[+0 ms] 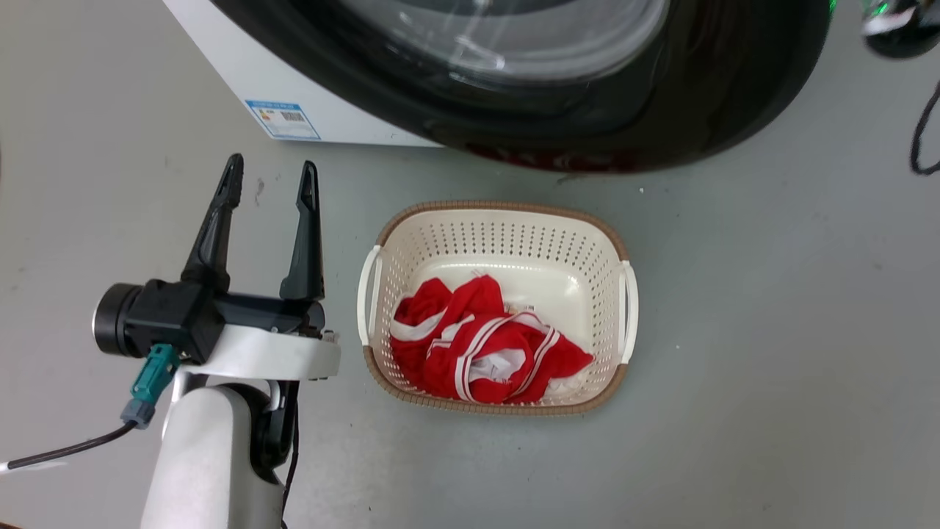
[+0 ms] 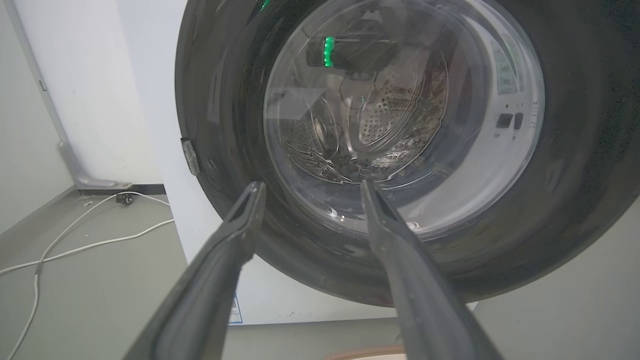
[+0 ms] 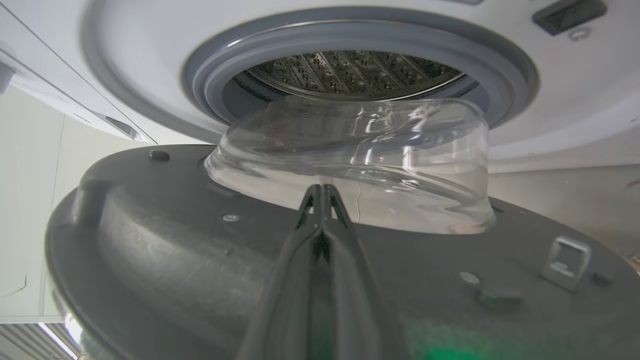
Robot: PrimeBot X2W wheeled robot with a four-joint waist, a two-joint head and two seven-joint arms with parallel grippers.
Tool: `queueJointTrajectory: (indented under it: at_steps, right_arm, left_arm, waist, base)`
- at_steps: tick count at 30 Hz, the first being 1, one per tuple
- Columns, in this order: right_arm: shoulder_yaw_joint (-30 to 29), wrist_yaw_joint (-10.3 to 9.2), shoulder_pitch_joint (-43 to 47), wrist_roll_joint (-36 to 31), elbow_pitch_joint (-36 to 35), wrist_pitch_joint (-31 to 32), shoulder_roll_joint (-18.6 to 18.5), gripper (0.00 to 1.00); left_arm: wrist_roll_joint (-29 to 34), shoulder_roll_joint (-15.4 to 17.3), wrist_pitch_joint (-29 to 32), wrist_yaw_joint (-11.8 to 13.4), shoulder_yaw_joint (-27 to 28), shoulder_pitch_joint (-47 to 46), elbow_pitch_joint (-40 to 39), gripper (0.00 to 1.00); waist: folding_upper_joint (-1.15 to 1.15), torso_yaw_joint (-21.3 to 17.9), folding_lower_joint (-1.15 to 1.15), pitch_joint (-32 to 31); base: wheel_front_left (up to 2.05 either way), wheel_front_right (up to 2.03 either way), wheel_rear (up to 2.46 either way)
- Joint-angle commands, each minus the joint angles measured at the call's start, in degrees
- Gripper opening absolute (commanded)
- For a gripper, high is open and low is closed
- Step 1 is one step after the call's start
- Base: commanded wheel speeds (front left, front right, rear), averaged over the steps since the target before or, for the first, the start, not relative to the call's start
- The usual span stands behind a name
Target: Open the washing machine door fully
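The floor (image 1: 771, 330) was smooth grey, faintly scuffed and speckled, under soft even light. In the left wrist view a plain white wall (image 2: 95, 100) met it at a dark skirting strip (image 2: 145, 189), and a white cable (image 2: 90, 245) lay in loose curves across it. A black cable (image 1: 918, 125) looped at the head view's right edge
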Motion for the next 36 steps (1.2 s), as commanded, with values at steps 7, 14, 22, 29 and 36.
queueJointTrajectory:
  at_steps: [7,14,22,29,36]
  right_arm:
    - [0.89,0.14,8.90,1.67,-4.63,5.01,2.28,0.00]
    - [3.28,0.14,16.58,1.41,-9.05,9.76,4.86,0.00]
    - [6.23,0.14,24.71,1.46,-15.53,13.89,8.33,0.00]
    - [8.18,0.14,30.08,2.64,-21.14,15.40,10.56,0.00]
    - [11.40,0.14,34.15,5.12,-26.01,15.50,11.22,0.00]
  left_arm:
    - [0.67,-0.02,-0.15,-0.07,0.03,3.56,1.65,1.00]
    - [1.15,0.04,-0.15,-0.07,0.06,6.96,2.88,1.00]
    - [1.36,-0.01,-0.15,-0.07,-0.52,10.22,3.70,1.00]
    - [1.21,-0.04,-0.15,-0.07,-1.28,10.84,3.97,1.00]
    - [0.89,-0.06,-0.15,-0.07,-1.85,11.26,4.11,1.00]
  waist:
    - [0.00,-0.96,0.00,-7.28]
    - [0.00,-1.52,0.00,-12.73]
    - [0.00,-1.51,0.00,-16.59]
    - [0.00,-0.67,0.00,-17.60]
    - [0.00,0.12,0.00,-17.97]
  base:
    - [0.00,0.00,0.00]
    - [0.00,0.00,0.00]
    - [0.00,0.00,0.00]
    - [0.00,0.00,0.00]
    - [0.00,0.00,0.00]
